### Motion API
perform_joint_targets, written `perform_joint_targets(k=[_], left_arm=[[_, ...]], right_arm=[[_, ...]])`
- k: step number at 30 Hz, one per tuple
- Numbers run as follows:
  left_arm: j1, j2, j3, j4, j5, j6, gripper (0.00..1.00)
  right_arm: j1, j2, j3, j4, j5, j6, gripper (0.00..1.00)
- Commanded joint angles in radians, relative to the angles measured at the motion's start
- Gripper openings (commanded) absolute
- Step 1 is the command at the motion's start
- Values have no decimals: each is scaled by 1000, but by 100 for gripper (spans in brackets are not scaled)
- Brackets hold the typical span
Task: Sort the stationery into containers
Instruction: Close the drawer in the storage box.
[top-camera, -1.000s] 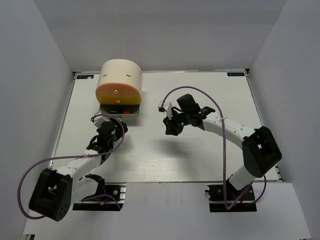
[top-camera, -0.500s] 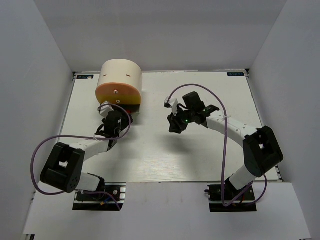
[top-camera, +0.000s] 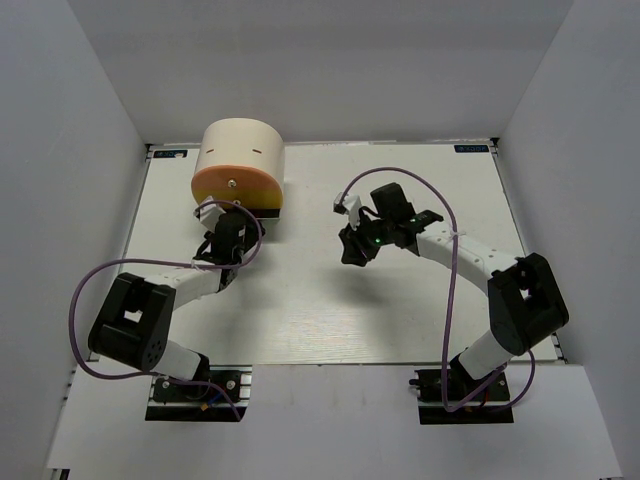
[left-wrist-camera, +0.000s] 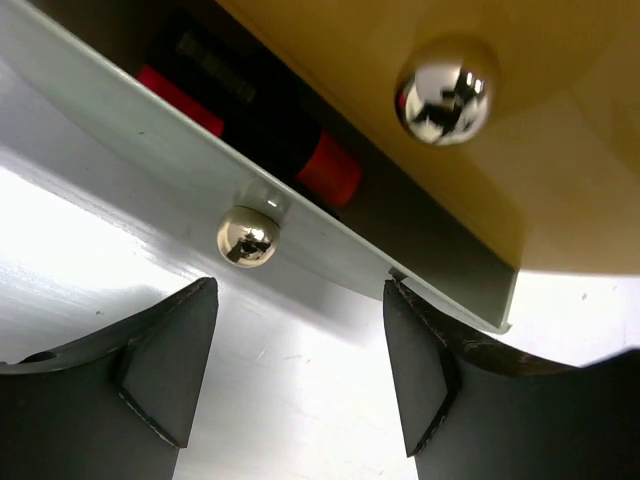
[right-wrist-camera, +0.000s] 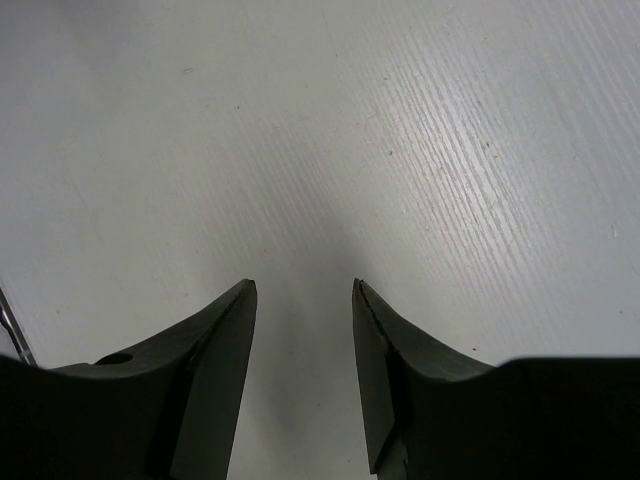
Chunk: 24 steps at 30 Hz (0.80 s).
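Observation:
The cream drum container (top-camera: 238, 148) stands at the back left, with an orange front section (top-camera: 235, 184). My left gripper (top-camera: 228, 232) is open and empty, right in front of its bottom drawer. In the left wrist view the left gripper (left-wrist-camera: 300, 350) faces the grey drawer front (left-wrist-camera: 330, 262) and its round knob (left-wrist-camera: 247, 236). The drawer stands slightly out. A black highlighter with a red-orange cap (left-wrist-camera: 325, 168) lies inside. A second knob (left-wrist-camera: 447, 88) sits on the yellow section above. My right gripper (top-camera: 352, 248) (right-wrist-camera: 303, 295) is open and empty over bare table. Other stationery is hidden.
The white table (top-camera: 400, 310) is bounded by grey walls at the back and sides. The right arm's purple cable (top-camera: 400, 175) loops above the table's middle. The arm bases are at the near edge.
My left gripper has moved forward to the drum, and the bottom drawer has gone mostly in. My right gripper has shifted slightly right.

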Motion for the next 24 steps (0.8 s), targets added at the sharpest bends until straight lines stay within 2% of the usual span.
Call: perform_joint_targets(k=[1,6,24], left_arm=[[8,-6,46,-6,-76,-68,77],[17,3,64,-19,-99,-125,77],[17,94,152,-41,-108,-187,75]], right_arm=[[-10,-37,-13,27,-24,8,50],[-12,-40,-16,25,-27,7,50],[-33,-43,-21,27,-28,5,50]])
